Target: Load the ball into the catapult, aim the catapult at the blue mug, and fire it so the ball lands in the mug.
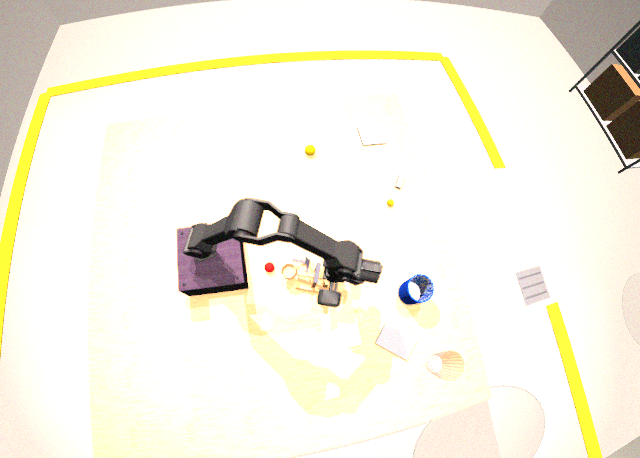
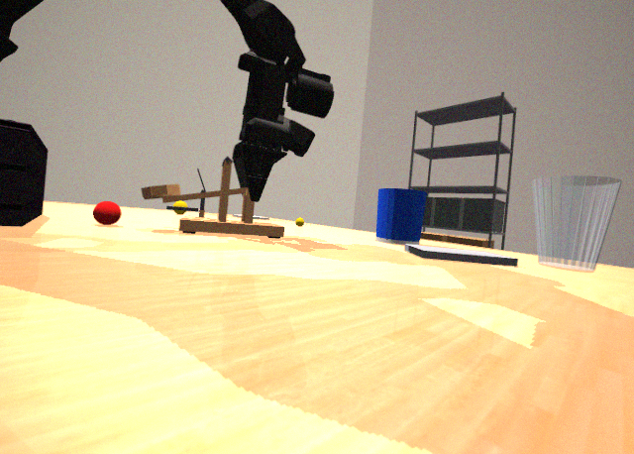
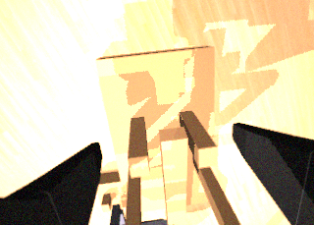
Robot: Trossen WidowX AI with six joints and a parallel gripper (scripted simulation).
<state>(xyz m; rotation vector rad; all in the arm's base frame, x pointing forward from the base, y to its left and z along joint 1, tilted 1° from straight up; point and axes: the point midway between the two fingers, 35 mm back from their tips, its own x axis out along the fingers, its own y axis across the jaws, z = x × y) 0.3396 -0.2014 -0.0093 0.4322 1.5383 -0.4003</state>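
The wooden catapult [image 2: 230, 227] [image 3: 110, 102] appears to rest on the table, its long arm sloping slightly down toward the robot base and its round cup [image 1: 283, 273] raised and empty. My gripper [image 2: 255, 197] [image 3: 168, 140] is open at the catapult's front end, pointing down. In the wrist view its fingers stand apart on either side of the two upright posts, with gaps. The red ball [image 1: 269, 267] [image 2: 107, 212] lies on the table between the robot base and the cup. The blue mug [image 1: 403, 292] [image 2: 400, 215] stands upright beyond the catapult's front end.
A flat pad [image 1: 394, 341] [image 2: 461, 255] and a clear ribbed cup [image 1: 450, 365] [image 2: 576, 224] are near the mug. Two yellow balls [image 1: 310, 150] [image 1: 390, 202] lie on the far side of the arm. A thin square [image 1: 373, 135] and a small block [image 1: 399, 182] lie near them.
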